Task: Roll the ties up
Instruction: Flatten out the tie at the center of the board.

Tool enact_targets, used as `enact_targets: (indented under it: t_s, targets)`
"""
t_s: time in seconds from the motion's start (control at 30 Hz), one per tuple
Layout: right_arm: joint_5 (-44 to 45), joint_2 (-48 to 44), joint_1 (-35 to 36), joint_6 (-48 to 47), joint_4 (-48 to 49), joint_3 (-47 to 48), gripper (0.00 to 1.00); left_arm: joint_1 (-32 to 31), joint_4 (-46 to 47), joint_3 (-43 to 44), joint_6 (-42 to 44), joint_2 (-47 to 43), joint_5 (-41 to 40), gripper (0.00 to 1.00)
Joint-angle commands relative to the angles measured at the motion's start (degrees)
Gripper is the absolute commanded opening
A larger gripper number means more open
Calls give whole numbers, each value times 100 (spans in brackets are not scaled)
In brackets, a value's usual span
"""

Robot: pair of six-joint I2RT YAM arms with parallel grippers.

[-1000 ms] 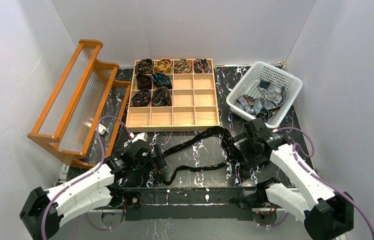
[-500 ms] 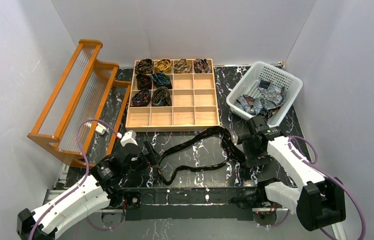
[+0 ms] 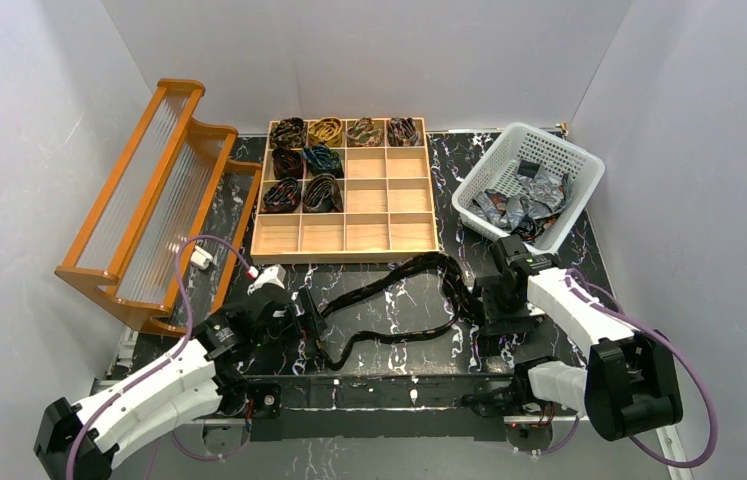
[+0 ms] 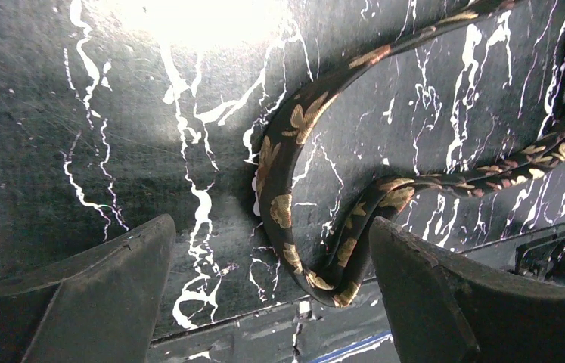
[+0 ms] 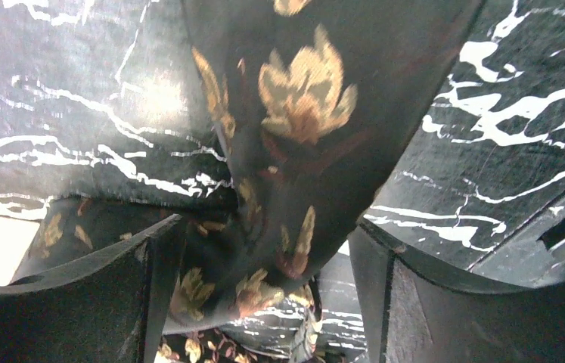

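A long dark tie (image 3: 379,285) with a gold flower print lies unrolled in a loose loop on the black marbled table (image 3: 399,305), just in front of the wooden tray (image 3: 344,253). It looks light, limp and a little slippery, so it will likely sag and slide unless it is held flat. An end is the best place to take it, since a roll has to start there.

The right tool (image 3: 481,302) hangs low over the wide end, its two fingers spread with the cloth (image 5: 302,98) filling the gap between them (whether they touch it cannot be told). The left tool (image 3: 307,312) is spread wide over a bend in the narrow part (image 4: 271,162) and holds nothing.

Farther back, eight rolled ties (image 3: 304,165) sit in the tray's far left compartments. A white basket (image 3: 574,165) to the right holds more loose ties (image 3: 524,210), and an orange wooden rack (image 3: 149,200) stands to the left.
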Motion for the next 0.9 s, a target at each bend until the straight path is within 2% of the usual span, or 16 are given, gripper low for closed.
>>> enact_targets:
  t_s: [0.0, 0.1, 0.27, 0.33, 0.43, 0.53, 0.7, 0.8, 0.87]
  targets:
    - [500, -14, -96, 284, 99, -120, 84, -20, 55, 188, 166, 172, 335, 96]
    - [633, 138, -140, 202, 257, -123, 77, -23, 124, 111, 113, 171, 359, 94]
    - [777, 267, -234, -29, 306, -105, 50, -18, 304, -99, -5, 195, 608, 88]
    - [850, 174, -246, -175, 385, -195, 44, -22, 413, -166, -38, 258, 765, 86]
    - [1231, 88, -252, -806, 519, -232, 42, -22, 393, -171, 11, 406, 926, 80]
    - [1290, 163, -252, -1007, 586, -369, 32, -37, 302, -225, -170, 471, 1057, 73]
    - [1373, 232, -249, -1175, 495, -385, 24, -66, 187, -399, -411, 183, 922, 71]
    - [1529, 54, -250, -1369, 624, -432, 15, -65, 195, -411, -326, 328, 922, 69]
    - [1611, -71, -249, -1515, 683, -434, 13, -76, 265, -353, -248, 536, 925, 64]
